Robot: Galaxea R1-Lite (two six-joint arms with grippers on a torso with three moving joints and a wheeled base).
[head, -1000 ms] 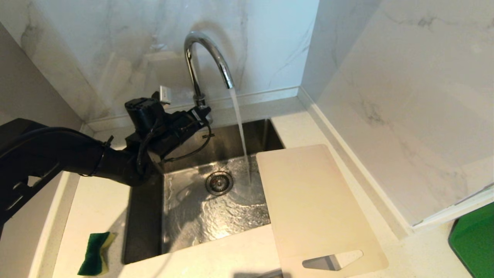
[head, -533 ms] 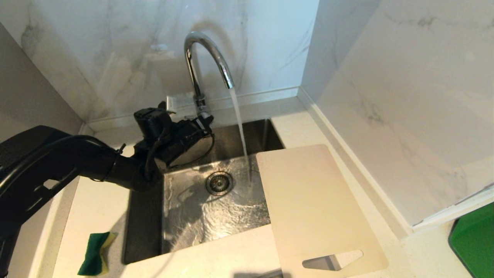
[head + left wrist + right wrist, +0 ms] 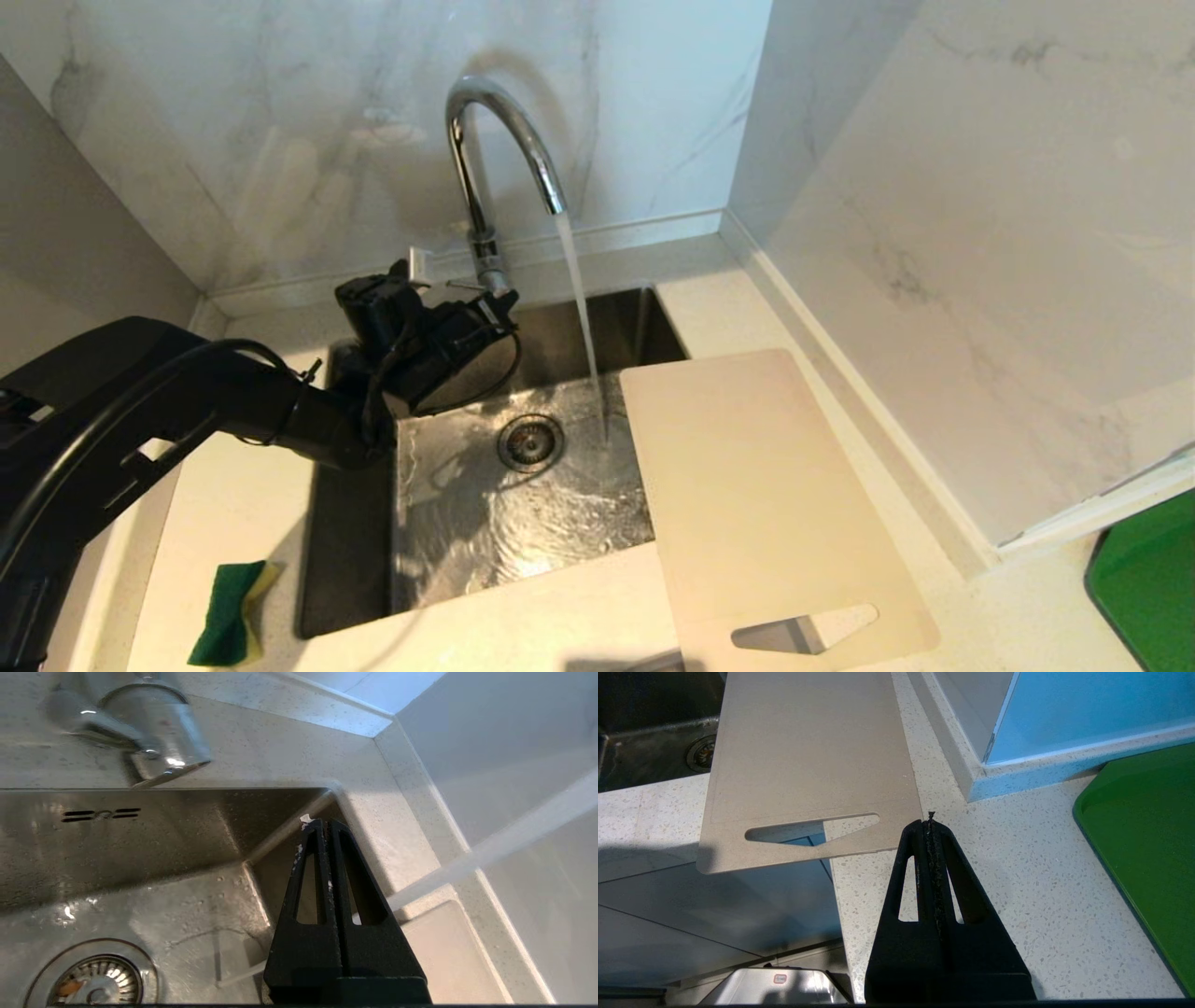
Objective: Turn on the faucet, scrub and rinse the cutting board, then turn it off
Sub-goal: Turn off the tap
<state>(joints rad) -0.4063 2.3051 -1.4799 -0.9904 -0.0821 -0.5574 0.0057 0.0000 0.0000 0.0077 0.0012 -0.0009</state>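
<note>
- Since the earlier frame, the left gripper (image 3: pixel 499 303) has dropped lower beside the base of the faucet (image 3: pixel 485 140), and it still sits over the rear left part of the sink (image 3: pixel 355 523); its fingers (image 3: pixel 322 868) are pressed together and hold nothing.
- Water (image 3: pixel 583 327) runs from the arched spout in a slanted stream and lands on the sink floor just beside the drain (image 3: pixel 530 441).
- Cutting board (image 3: pixel 756 495): lies flat on the table (image 3: pixel 233 485) to the right of the sink, one long edge overhanging the basin, the handle slot at the near end jutting past the table's front edge.
- Right gripper (image 3: pixel 930 826): parked above the table near the slotted end of the cutting board, fingers together, empty.
- Green-and-yellow sponge (image 3: pixel 229 611): rests on the table left of the sink.
- Green flat object (image 3: pixel 1144 588): lies at the far right of the table.
</note>
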